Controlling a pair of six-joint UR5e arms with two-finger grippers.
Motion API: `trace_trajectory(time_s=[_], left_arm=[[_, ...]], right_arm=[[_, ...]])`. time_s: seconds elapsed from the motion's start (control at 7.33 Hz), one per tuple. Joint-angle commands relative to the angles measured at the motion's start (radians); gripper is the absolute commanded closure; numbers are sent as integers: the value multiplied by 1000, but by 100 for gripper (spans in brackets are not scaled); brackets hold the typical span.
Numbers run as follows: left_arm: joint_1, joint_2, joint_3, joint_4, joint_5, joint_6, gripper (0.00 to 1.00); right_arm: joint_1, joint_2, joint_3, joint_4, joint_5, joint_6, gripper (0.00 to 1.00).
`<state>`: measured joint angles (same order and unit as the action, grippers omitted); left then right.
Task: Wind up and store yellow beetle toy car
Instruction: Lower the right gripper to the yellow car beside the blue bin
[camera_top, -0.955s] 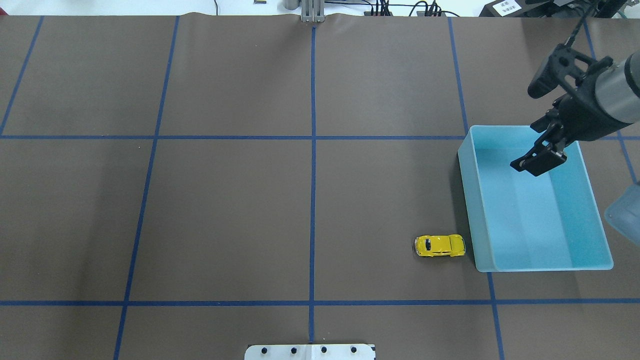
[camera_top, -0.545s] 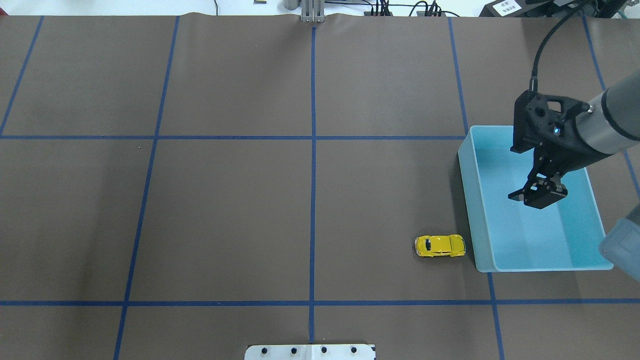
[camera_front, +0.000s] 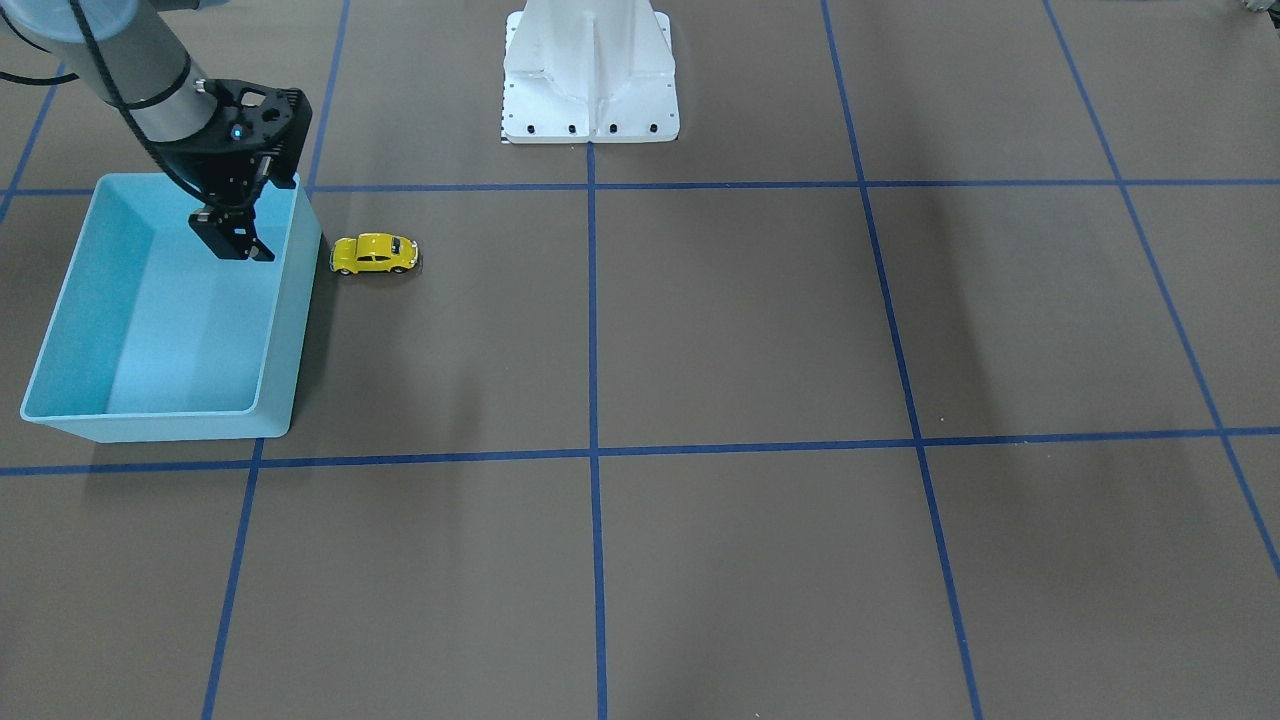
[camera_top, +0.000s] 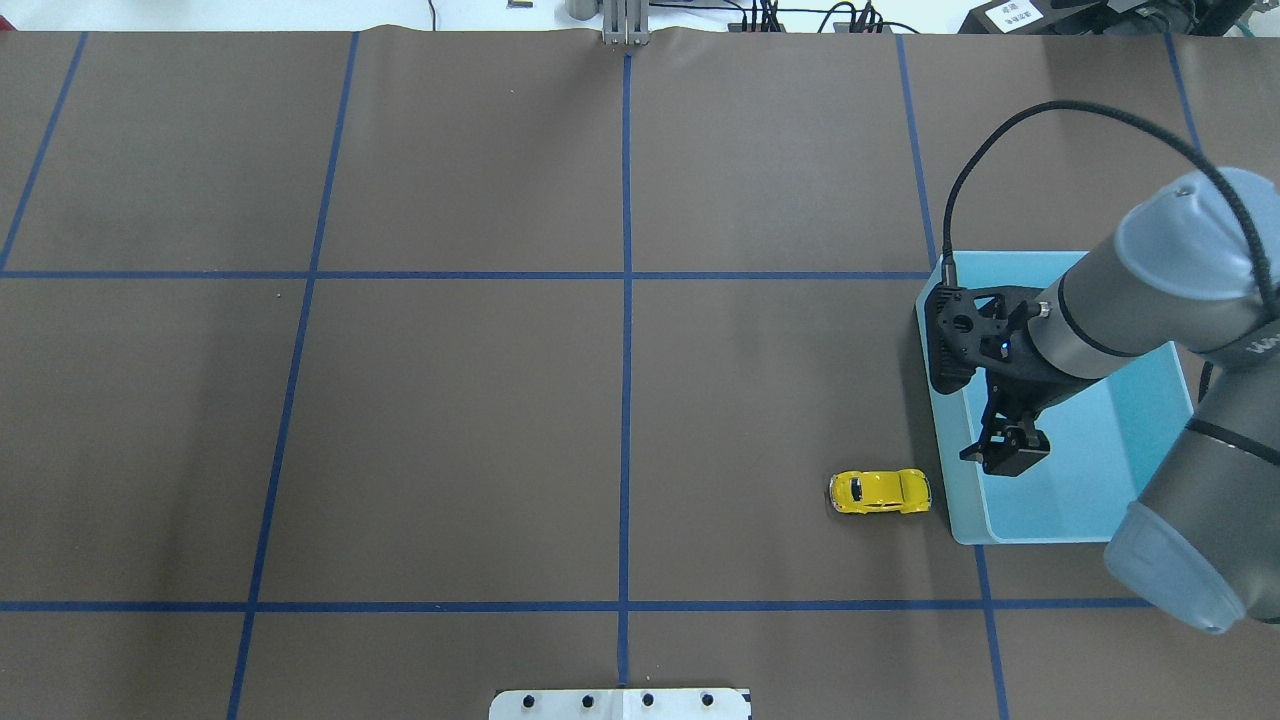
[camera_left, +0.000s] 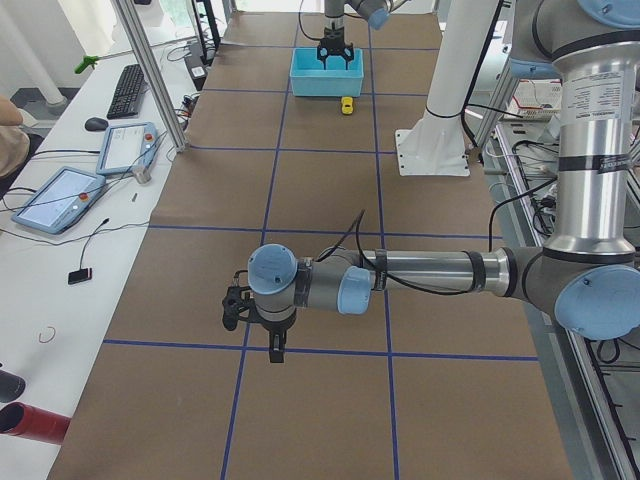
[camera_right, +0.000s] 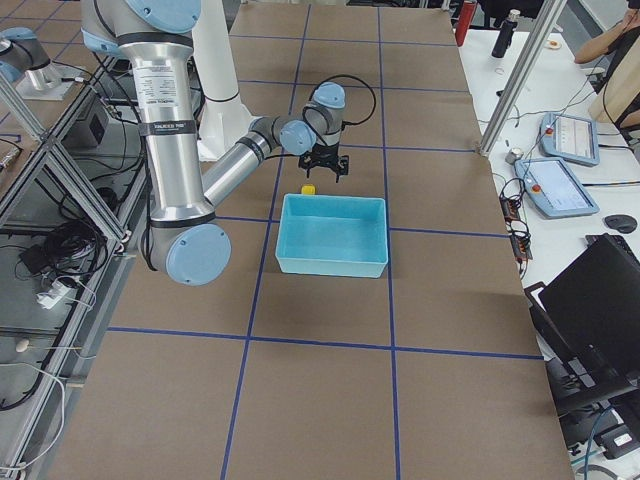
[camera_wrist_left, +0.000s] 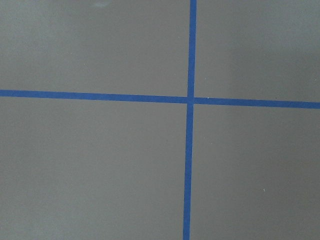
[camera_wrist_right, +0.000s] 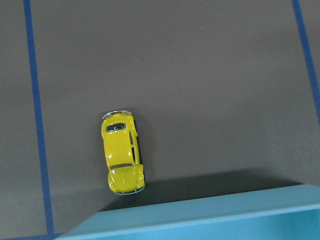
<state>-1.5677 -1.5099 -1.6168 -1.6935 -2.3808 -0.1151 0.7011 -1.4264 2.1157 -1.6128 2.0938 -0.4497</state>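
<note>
**Right gripper over the bin, car waiting outside**

Yellow beetle toy car (camera_top: 880, 492) sits on the table, just left of the blue bin (camera_top: 1100, 500). Above the bin's left wall hangs the right gripper (camera_top: 1003, 463), jaws wide open, empty. Left gripper (camera_left: 272, 340): opening can't be judged.

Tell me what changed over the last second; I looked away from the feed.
The right gripper swung from over the blue bin's far end to its near left side, toward the yellow beetle toy car. It has taken hold of nothing. Car and bin have not moved.
</note>
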Motion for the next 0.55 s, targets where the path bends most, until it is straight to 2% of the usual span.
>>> trace_trajectory(time_s=[0.0,0.14,0.41], left_arm=[[-2,4,0,0,0,0,0],[-2,4,0,0,0,0,0],[-2,4,0,0,0,0,0]], right_arm=[[-75,30,-22,-6,-76,12,0],[-131,32,-23,-4,-127,66,0],[-176,32,-34,-1,-161,82,0]])
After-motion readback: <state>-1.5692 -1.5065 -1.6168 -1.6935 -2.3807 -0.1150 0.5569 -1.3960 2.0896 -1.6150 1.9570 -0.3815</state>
